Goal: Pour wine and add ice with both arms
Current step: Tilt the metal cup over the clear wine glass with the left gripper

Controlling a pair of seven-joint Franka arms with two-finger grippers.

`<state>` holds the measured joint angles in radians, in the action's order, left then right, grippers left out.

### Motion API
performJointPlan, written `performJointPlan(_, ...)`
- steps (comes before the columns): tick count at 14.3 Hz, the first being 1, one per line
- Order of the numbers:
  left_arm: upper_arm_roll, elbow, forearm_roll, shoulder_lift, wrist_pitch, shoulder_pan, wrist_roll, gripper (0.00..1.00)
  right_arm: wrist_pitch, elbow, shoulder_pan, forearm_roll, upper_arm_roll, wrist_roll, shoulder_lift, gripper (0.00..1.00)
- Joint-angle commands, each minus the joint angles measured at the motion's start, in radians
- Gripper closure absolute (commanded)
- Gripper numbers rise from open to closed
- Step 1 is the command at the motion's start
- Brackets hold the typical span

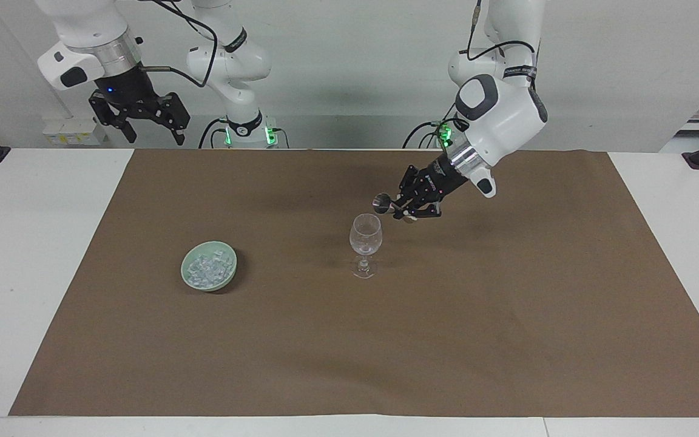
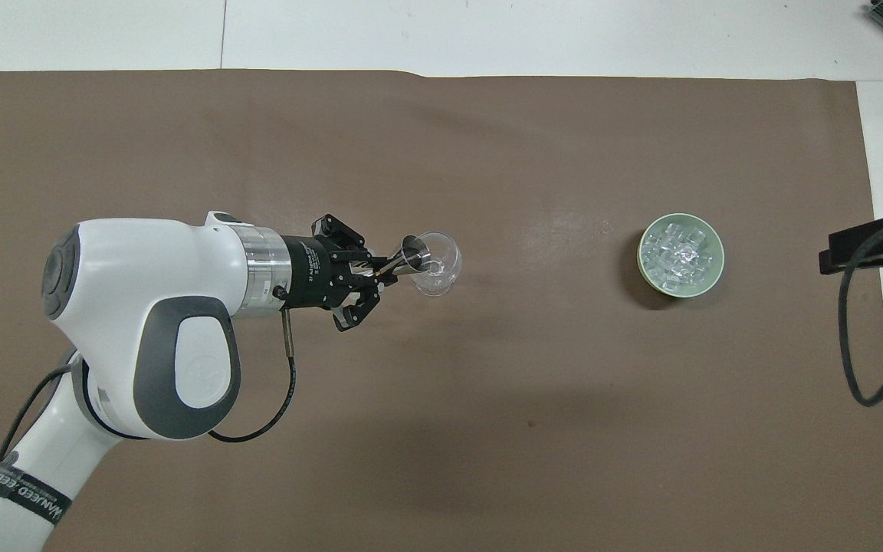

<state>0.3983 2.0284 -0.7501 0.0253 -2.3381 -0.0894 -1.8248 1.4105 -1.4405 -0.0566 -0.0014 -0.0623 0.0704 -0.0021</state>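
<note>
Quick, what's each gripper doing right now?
Left gripper: shut on the jigger, over the glass.
Right gripper: open, empty, waiting.

Bright, even overhead light; soft shadows; sharp focus.

**Left arm stretched out low, right arm parked high**

The white jointed left arm (image 2: pixel 142 337) reaches out from its base over the middle of the surface, its silver wrist (image 1: pixel 466 159) angled downward and its black two-finger left gripper (image 1: pixel 399 209) lying nearly level, fingertips closed on the jigger while the outer links splay to the sides. The white jointed right arm (image 1: pixel 85 36) waits raised at its own end, silver wrist pointing down, the black two-finger right gripper (image 1: pixel 154 135) hanging with its fingers spread wide apart, gripping nothing.
</note>
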Motion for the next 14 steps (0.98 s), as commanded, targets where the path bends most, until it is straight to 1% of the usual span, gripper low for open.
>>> performJointPlan(1,0.007,-0.046,0.098,0.025,-0.015,-0.021,-0.121,1.00,-0.010,0.014,0.014,0.032,0.001,-0.014,0.005,0.00)
performJointPlan(3,0.031,-0.098,0.222,0.074,-0.009,-0.021,-0.233,1.00,-0.010,0.014,0.014,0.032,0.001,-0.014,0.005,0.00)
performJointPlan(4,0.033,-0.109,0.245,0.085,-0.007,-0.021,-0.255,1.00,-0.010,0.014,0.014,0.032,0.001,-0.014,0.005,0.00)
performJointPlan(9,0.033,-0.114,0.252,0.084,0.003,-0.019,-0.245,1.00,-0.010,0.014,0.014,0.032,0.001,-0.014,0.005,0.00)
performJointPlan(10,0.031,-0.116,0.253,0.082,0.028,-0.019,-0.245,1.00,-0.010,0.014,0.015,0.032,0.001,-0.014,0.005,0.00)
performJointPlan(13,0.031,-0.161,0.299,0.084,0.124,-0.018,-0.254,1.00,-0.010,0.014,0.014,0.032,0.001,-0.014,0.005,0.00)
performJointPlan(14,0.031,-0.165,0.316,0.084,0.135,-0.018,-0.258,1.00,-0.010,0.014,0.014,0.032,0.001,-0.014,0.005,0.00)
